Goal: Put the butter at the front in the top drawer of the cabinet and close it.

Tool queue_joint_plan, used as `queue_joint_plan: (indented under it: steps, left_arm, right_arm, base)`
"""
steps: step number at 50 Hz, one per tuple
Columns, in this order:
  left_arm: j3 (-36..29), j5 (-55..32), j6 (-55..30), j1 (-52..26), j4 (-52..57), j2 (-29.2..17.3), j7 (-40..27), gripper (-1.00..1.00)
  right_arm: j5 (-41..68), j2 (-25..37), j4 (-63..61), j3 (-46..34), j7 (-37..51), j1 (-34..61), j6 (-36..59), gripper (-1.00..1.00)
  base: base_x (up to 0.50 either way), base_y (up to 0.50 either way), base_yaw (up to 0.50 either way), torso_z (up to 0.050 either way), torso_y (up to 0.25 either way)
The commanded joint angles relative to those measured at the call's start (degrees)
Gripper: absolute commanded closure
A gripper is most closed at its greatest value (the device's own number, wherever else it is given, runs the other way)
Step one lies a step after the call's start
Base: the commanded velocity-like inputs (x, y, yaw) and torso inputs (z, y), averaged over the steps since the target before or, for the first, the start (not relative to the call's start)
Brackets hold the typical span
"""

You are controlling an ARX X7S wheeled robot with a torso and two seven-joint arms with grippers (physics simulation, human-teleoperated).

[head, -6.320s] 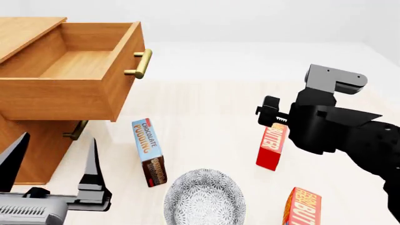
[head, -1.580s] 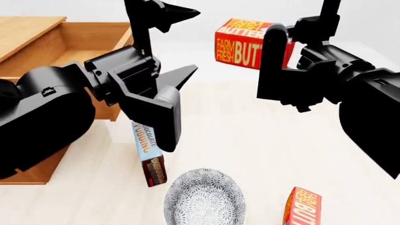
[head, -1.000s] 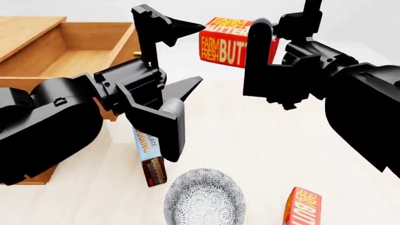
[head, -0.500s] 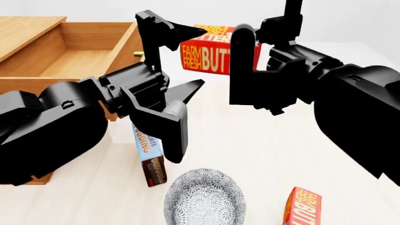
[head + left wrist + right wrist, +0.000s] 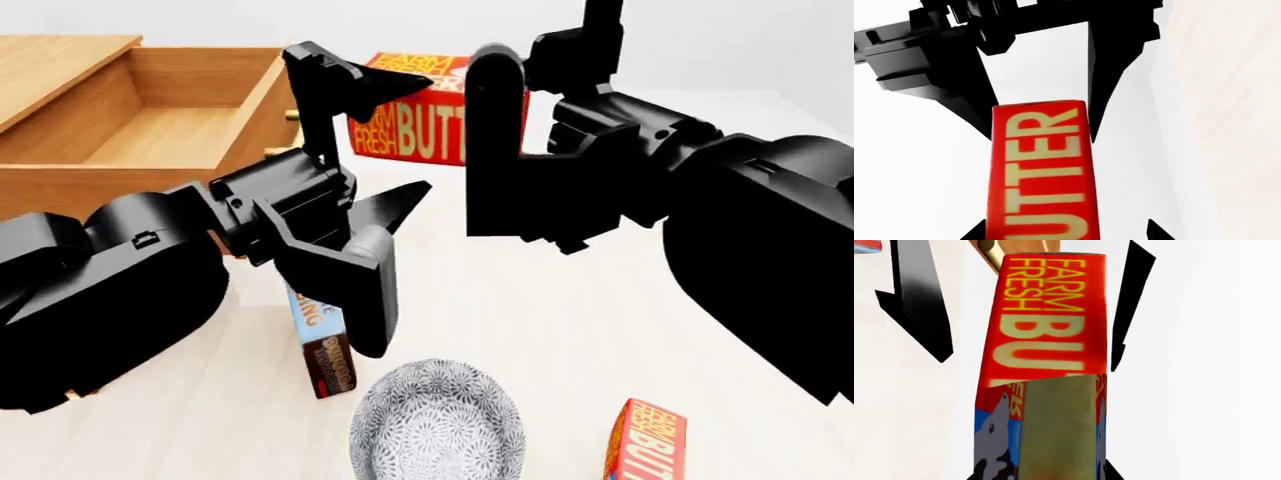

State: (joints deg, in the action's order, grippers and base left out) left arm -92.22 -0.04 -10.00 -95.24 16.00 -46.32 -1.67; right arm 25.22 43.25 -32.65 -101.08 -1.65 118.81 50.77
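My right gripper (image 5: 537, 85) is shut on the butter (image 5: 416, 112), a red carton lettered "FARM FRESH BUTTER", and holds it in the air just right of the open top drawer (image 5: 147, 130). The carton fills the right wrist view (image 5: 1051, 315) between that gripper's jaws (image 5: 1047, 475). My left gripper (image 5: 427, 136) is open, its fingers (image 5: 350, 82) on either side of the carton's free end. In the left wrist view the carton (image 5: 1041, 170) lies between its wide-apart tips (image 5: 1064, 232). The cabinet (image 5: 54, 60) stands at the far left, its lower part hidden by my left arm.
A second look-alike butter carton (image 5: 647, 440) stands at the near right of the table. A blue-and-brown chocolate pudding box (image 5: 324, 345) and a patterned bowl (image 5: 434, 420) sit near the middle front. The drawer's brass handle (image 5: 288, 116) peeks out behind my left gripper.
The right gripper has carried the butter steadily leftward toward the open drawer. The left gripper has come down a little, and its fingers now straddle the carton's end.
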Motion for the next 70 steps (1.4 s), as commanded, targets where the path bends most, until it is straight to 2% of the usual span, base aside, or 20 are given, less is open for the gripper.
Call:
queue_joint_plan:
  steps: [1, 12, 13, 20, 28, 29, 33, 42, 45, 51, 57, 62, 66, 70]
  left_arm:
    - [-0.2, -0.6, -2.0, 0.6, 1.1, -1.6, 0.3, -1.00]
    - [0.3, -0.2, -3.2, 1.0, 0.9, -1.3, -0.8, -1.00]
    - [0.5, -0.5, -2.9, 1.1, 0.9, -1.3, -0.9, 1.00]
    - [1.1, -1.0, -3.1, 0.7, 2.4, -1.7, -0.8, 1.00]
    - [1.7, -1.1, -9.0, -0.2, 7.1, -1.9, -0.3, 1.00]
    - [1.9, -1.1, -10.2, -0.3, 7.8, -1.8, -0.4, 1.00]
    - [3.3, -3.5, -14.3, -0.8, 10.0, -1.8, -0.1, 1.00]
    - [7.2, -12.8, -20.7, -1.3, 12.4, -3.1, 2.3, 1.00]
    - [11.7, -20.0, -25.5, -1.2, 14.0, -2.5, 0.4, 1.00]
    - [23.6, -40.7, -37.1, -0.2, 16.2, -0.8, -6.8, 1.00]
    - [34.6, -61.5, -47.9, -0.5, 11.8, 2.9, -19.1, 1.00]
    - [42.0, -80.9, -56.6, -2.9, 0.1, 8.5, -35.9, 1.00]
    - [44.8, -87.6, -57.2, -4.4, -9.3, 11.4, -42.5, 1.00]
    - [45.5, -92.0, -59.1, -8.1, -19.3, 14.6, -45.2, 1.00]
  right_arm:
    - [-4.6, -0.1, -3.6, 4.5, 1.1, 2.8, 1.8, 1.00]
    - [-1.4, -0.6, -9.4, 7.2, 1.2, 2.7, 4.5, 1.00]
    - [-1.2, -0.6, -9.6, 7.4, 1.3, 2.8, 4.7, 1.00]
    - [-0.4, -0.1, -10.3, 8.5, 2.2, 2.1, 6.0, 1.00]
    - [-0.1, 0.8, -10.4, 9.9, 6.2, -0.8, 7.9, 1.00]
    - [-0.2, 0.9, -10.4, 10.0, 7.1, -1.3, 8.6, -1.00]
    - [1.9, 2.9, -11.6, 13.0, 12.8, -5.1, 13.5, -1.00]
    - [12.6, 9.9, -17.1, 27.6, 30.4, -19.5, 22.8, -1.00]
    - [15.7, 11.9, -18.5, 31.2, 34.1, -22.8, 23.7, -1.00]
    - [23.8, 16.2, -20.0, 40.5, 41.5, -28.8, 21.7, -1.00]
    - [32.9, 19.7, -16.7, 49.6, 49.2, -36.1, 10.7, -1.00]
    - [44.2, 19.8, -11.6, 57.8, 55.5, -43.2, -4.5, -1.00]
    - [49.0, 18.6, -8.9, 61.4, 57.9, -47.0, -12.7, -1.00]
    - [51.6, 18.1, -6.8, 64.4, 58.9, -51.1, -20.3, -1.00]
  base:
    - [0.00, 0.00, 0.00, 0.000, 0.000]
    - [0.00, 0.00, 0.00, 0.000, 0.002]
    - [0.00, 0.00, 0.00, 0.000, 0.000]
    - [0.00, 0.00, 0.00, 0.001, 0.000]
    - [0.00, 0.00, 0.00, 0.000, 0.001]
    - [0.00, 0.00, 0.00, 0.000, 0.000]
    - [0.00, 0.00, 0.00, 0.000, 0.000]
    - [0.00, 0.00, 0.00, 0.001, 0.001]
    - [0.00, 0.00, 0.00, 0.000, 0.000]
    - [0.00, 0.00, 0.00, 0.000, 0.002]
    - [0.00, 0.00, 0.00, 0.000, 0.002]
    - [0.00, 0.00, 0.00, 0.002, 0.000]
    - [0.00, 0.00, 0.00, 0.000, 0.003]
    - [0.00, 0.00, 0.00, 0.000, 0.002]
